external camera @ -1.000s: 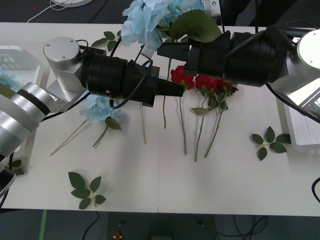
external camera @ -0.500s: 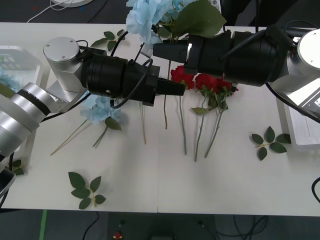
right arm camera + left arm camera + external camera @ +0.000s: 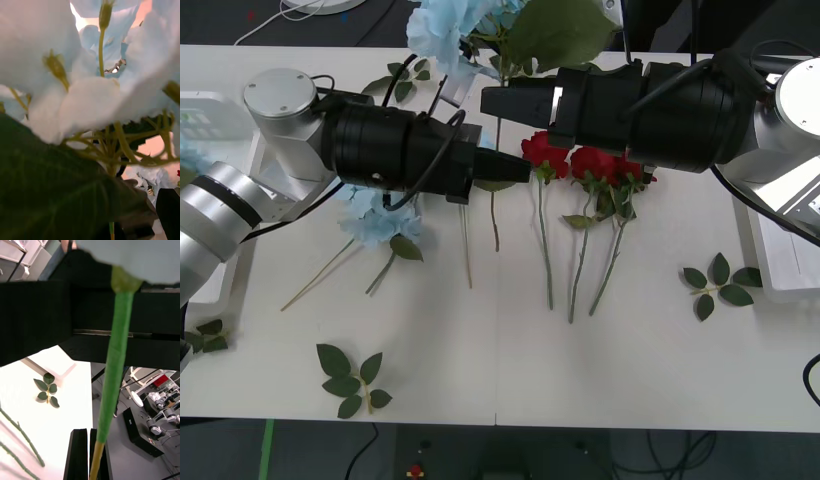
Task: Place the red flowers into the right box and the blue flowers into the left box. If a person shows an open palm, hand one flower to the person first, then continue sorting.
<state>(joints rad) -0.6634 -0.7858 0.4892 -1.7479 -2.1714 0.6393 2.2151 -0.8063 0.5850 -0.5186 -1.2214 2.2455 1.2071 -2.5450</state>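
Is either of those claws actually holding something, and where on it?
Yes. The left claw pinches a blue flower by its stem, with the head raised above. What the right claw grips cannot be told.

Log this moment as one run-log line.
left gripper: shut on stem of pale blue hydrangea flower, lifted above white table | right gripper: beside stem | deep-red roses: on table

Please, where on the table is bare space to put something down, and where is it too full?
Free: the front strip of the table, between the leaf sprig in front on the left and the leaf sprig by the right box. Crowded: the middle, with red flowers, blue flowers, and both grippers.
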